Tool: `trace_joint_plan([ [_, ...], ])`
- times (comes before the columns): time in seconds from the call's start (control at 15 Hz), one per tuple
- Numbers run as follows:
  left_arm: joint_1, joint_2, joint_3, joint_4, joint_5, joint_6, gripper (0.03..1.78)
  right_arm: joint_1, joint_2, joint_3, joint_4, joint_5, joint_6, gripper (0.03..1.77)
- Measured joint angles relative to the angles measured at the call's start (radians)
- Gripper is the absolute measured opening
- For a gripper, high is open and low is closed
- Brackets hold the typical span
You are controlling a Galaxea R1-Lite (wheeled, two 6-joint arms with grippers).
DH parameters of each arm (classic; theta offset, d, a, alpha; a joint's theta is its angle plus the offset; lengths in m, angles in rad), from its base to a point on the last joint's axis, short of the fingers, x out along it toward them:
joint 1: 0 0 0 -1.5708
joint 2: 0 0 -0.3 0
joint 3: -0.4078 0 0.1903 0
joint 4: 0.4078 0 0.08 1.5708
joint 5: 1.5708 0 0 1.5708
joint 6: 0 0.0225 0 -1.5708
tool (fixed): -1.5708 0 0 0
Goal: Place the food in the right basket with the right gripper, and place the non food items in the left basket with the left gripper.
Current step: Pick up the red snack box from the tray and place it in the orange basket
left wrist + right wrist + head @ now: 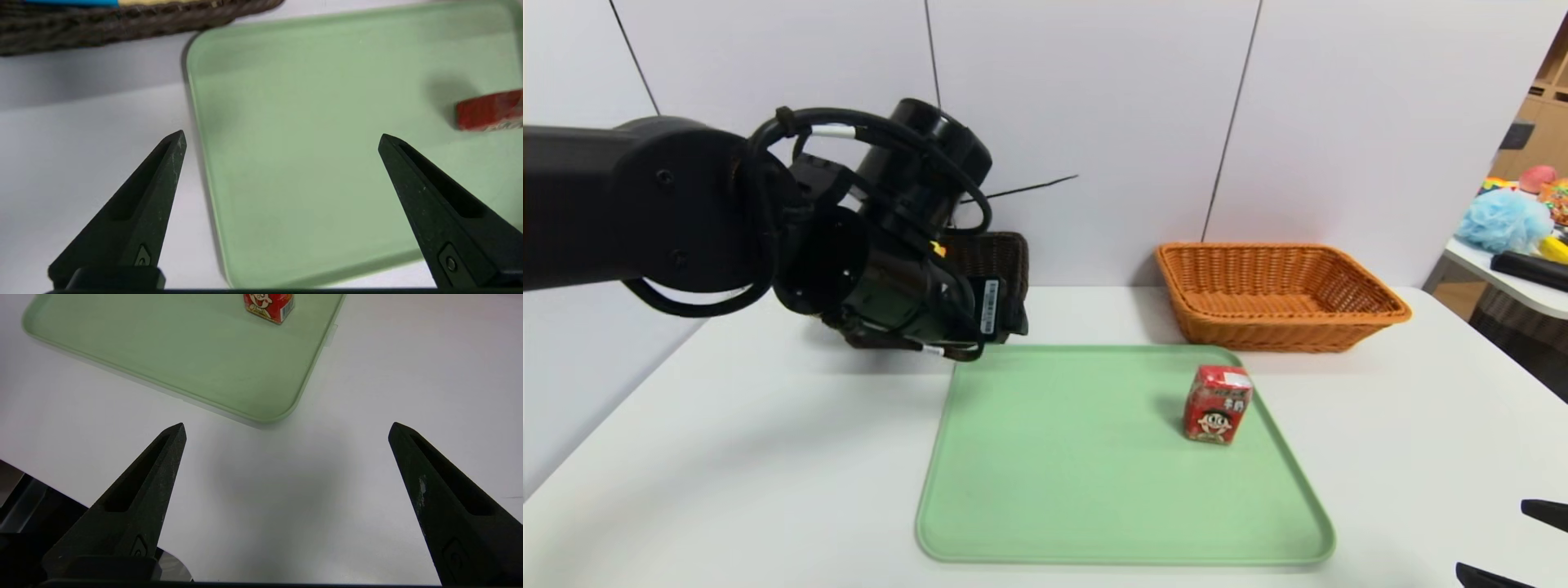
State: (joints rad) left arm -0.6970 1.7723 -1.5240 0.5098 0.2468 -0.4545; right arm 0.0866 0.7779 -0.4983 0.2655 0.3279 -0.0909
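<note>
A red drink carton (1217, 404) with a cartoon face stands on the right part of the green tray (1054, 490); it also shows in both wrist views, carton (490, 110) and carton (269, 306). My left gripper (281, 136) is open and empty, hovering over the tray's far left corner, in front of the dark left basket (122, 24). Something blue and yellowish lies in that basket. In the head view my left arm (890, 269) hides most of the dark basket (1001, 253). The orange right basket (1282, 294) looks empty. My right gripper (286, 425) is open over bare table near the tray's near right corner.
The white table (727, 457) ends against a wall behind the baskets. A side table (1511, 286) at the far right holds a blue bath puff (1503, 220) and other items. My right gripper's fingertips (1543, 513) show at the lower right corner.
</note>
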Motion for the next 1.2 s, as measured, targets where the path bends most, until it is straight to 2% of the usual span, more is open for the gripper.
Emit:
trace_joint_plan([
  [0.27,-0.039,-0.067,0.129,-0.013,-0.003,-0.041,1.69,0.0,0.02,-0.018,0.0,0.0,0.003,1.71],
  [0.4,-0.049,-0.097,0.169,-0.015,-0.025,-0.027,1.69,-0.001,0.046,-0.029,-0.007,0.0,0.014,1.71],
  [0.53,-0.052,-0.118,0.196,-0.021,-0.057,0.035,1.69,-0.001,0.079,-0.04,-0.051,-0.001,0.047,1.71],
  [0.73,-0.049,-0.157,0.25,-0.087,-0.179,0.2,1.69,0.0,0.141,-0.045,-0.111,-0.001,0.052,1.71],
  [1.0,-0.01,-0.189,0.288,-0.103,-0.369,0.428,1.69,0.022,0.237,-0.046,-0.224,0.01,0.039,1.71],
  [1.07,-0.001,-0.192,0.29,-0.103,-0.404,0.469,1.69,0.029,0.254,-0.043,-0.241,0.011,0.03,1.71],
  [1.2,0.004,-0.193,0.29,-0.118,-0.419,0.509,1.69,0.043,0.292,-0.037,-0.284,0.011,0.004,1.71],
])
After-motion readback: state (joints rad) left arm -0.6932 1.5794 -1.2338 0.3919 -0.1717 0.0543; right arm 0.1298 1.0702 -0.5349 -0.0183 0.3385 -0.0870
